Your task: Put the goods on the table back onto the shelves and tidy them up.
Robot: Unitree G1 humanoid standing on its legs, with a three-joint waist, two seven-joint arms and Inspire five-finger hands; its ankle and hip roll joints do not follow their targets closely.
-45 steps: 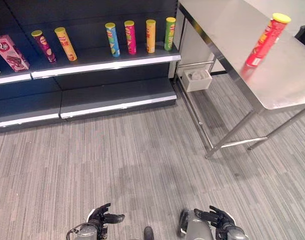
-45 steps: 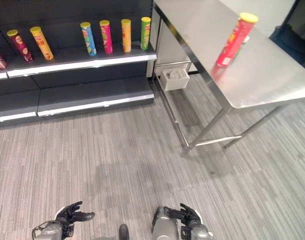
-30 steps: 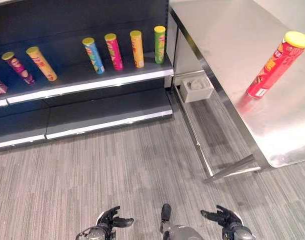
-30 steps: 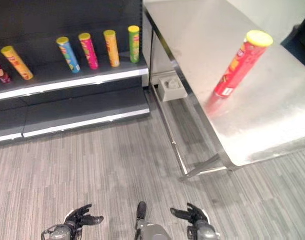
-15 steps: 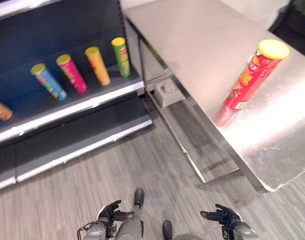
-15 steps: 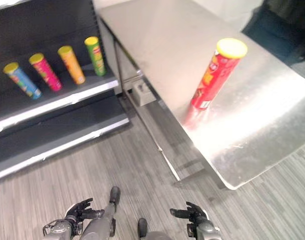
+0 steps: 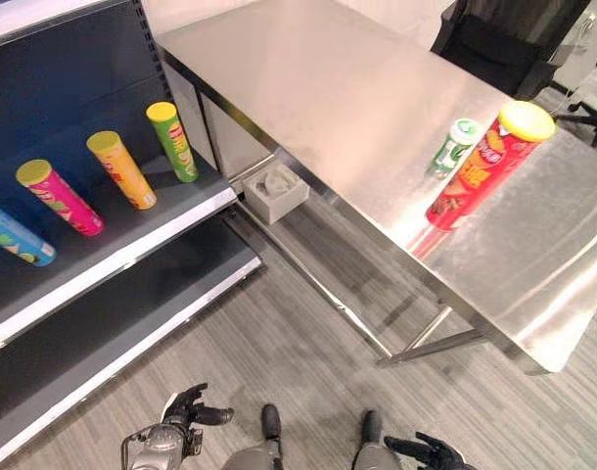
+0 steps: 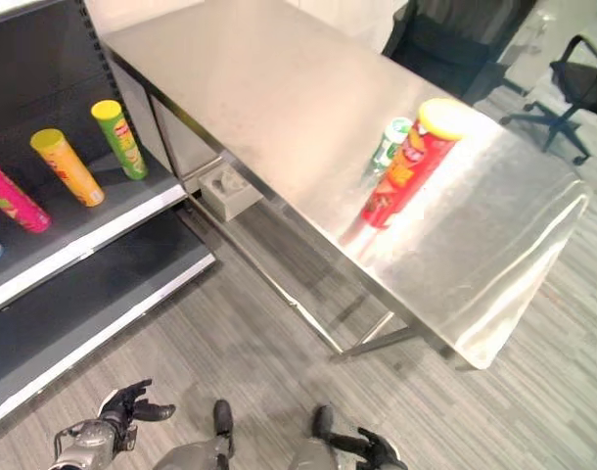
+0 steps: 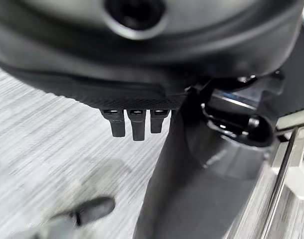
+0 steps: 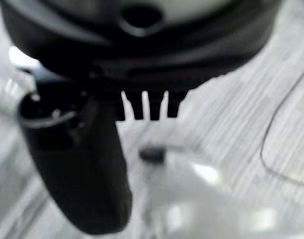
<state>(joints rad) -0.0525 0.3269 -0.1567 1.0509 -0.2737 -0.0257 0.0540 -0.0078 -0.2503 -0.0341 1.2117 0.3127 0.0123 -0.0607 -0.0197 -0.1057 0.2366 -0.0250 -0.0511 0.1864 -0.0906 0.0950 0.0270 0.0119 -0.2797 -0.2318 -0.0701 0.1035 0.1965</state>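
A tall red chip can (image 7: pixel 480 166) with a yellow lid stands upright on the steel table (image 7: pixel 357 108), near its right part. Just behind the can stands a small green-and-white bottle (image 7: pixel 453 145). On the dark shelf (image 7: pixel 132 250) at the left stand a green can (image 7: pixel 173 143), an orange can (image 7: pixel 122 170), a pink can (image 7: pixel 60 198) and a blue can (image 7: pixel 15 238). My left hand (image 7: pixel 186 406) hangs low over the floor, open and holding nothing. My right hand (image 7: pixel 431 452) shows at the bottom edge, fingers spread and relaxed, far from the table top.
A white box (image 7: pixel 276 192) sits under the table beside the shelf end. Steel table legs and a crossbar (image 7: pixel 436 345) stand on the grey carpet ahead. A black office chair (image 7: pixel 509 39) is behind the table, and another chair (image 8: pixel 573 59) farther right.
The camera has swung right, so the table fills more of the view and the shelf has slid left. The green bottle behind the red can has come into view. Both hands stay low.
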